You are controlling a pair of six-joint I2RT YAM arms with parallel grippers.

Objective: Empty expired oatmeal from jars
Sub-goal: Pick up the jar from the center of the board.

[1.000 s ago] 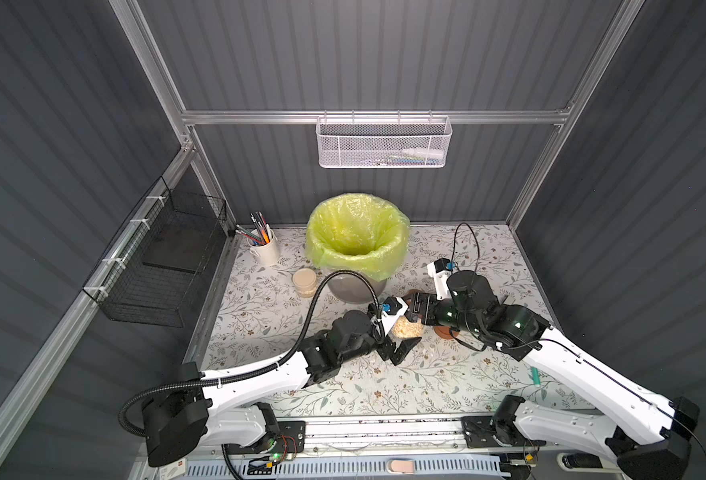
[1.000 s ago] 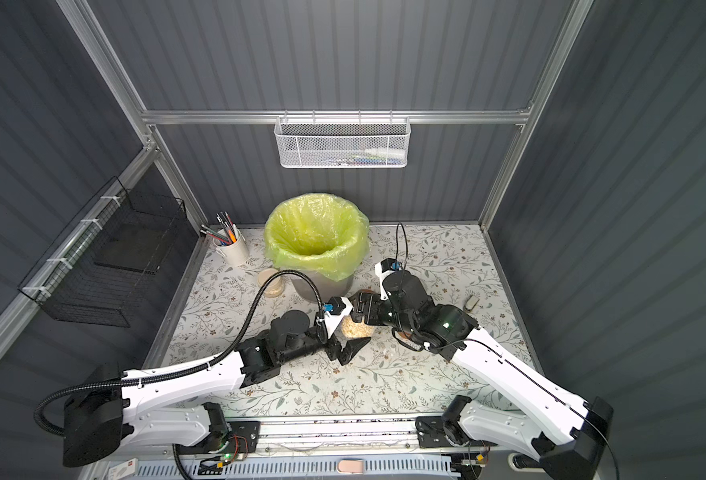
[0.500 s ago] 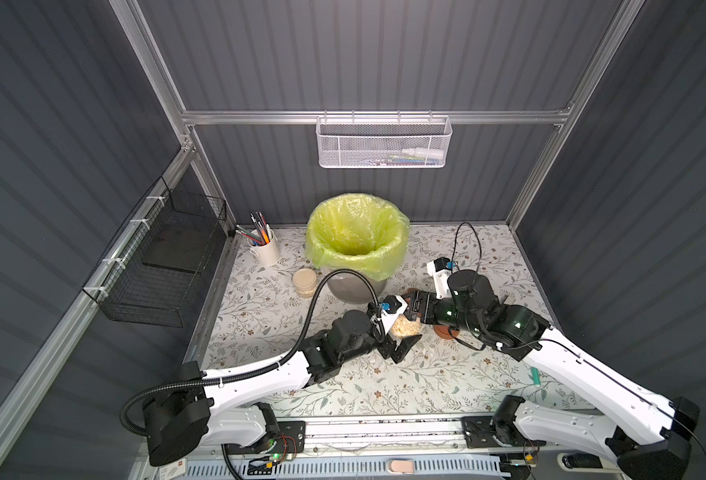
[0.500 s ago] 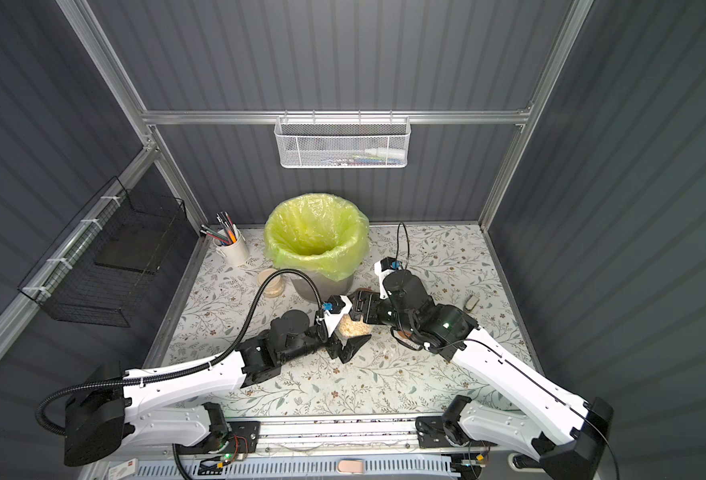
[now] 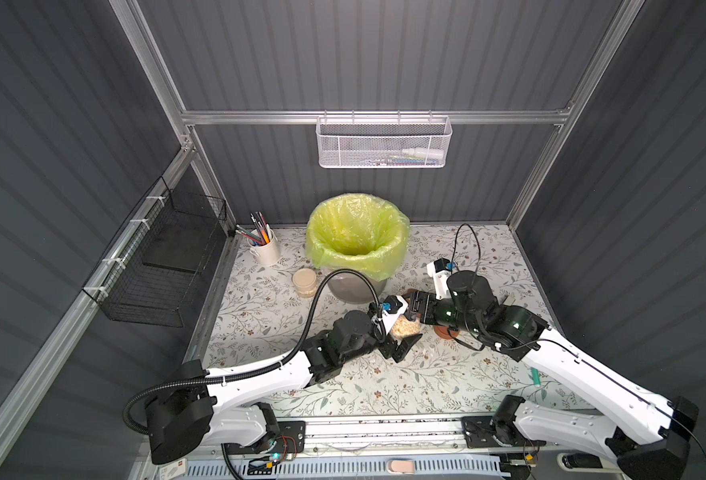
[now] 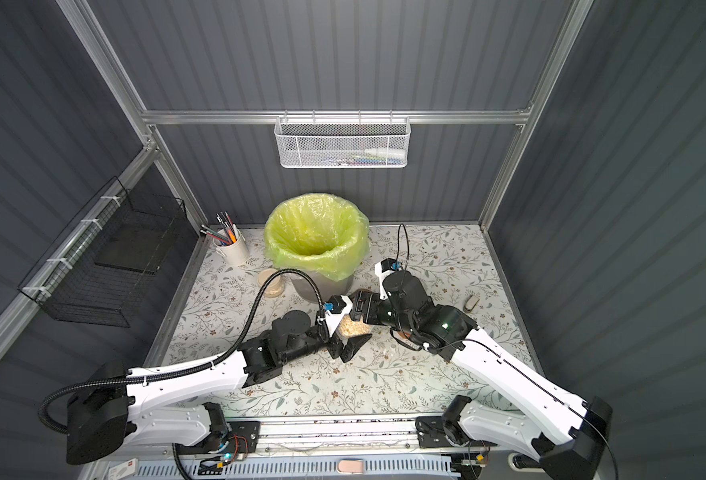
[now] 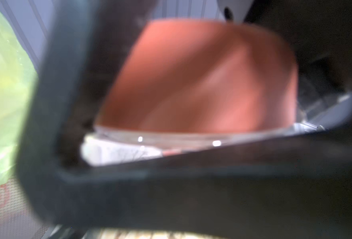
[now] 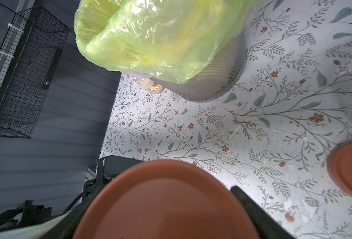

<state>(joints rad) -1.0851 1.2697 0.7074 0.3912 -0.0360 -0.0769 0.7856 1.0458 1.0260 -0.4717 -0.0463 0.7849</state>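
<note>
A clear glass jar (image 5: 406,325) of pale oatmeal (image 6: 355,327) is held roughly upright, well above the mat, in front of the bin. My right gripper (image 5: 412,309) is shut on its terracotta lid (image 8: 166,202), which fills the near part of the right wrist view. My left gripper (image 5: 405,332) straddles the glass body, with one dark finger (image 5: 403,347) showing below it. The blurred left wrist view shows the lid (image 7: 202,78) and the glass rim, not whether the jaws press the glass. A cream-lidded jar (image 5: 304,281) stands left of the bin.
The grey bin with a yellow-green bag (image 5: 357,241) stands behind the arms. A loose terracotta lid (image 5: 446,332) lies on the mat under the right arm, and oatmeal crumbs (image 5: 428,355) are scattered nearby. A white pen cup (image 5: 264,249) stands at the back left.
The left gripper's jaws have drawn in a little round the jar. Both arms and the jar stay where they were.
</note>
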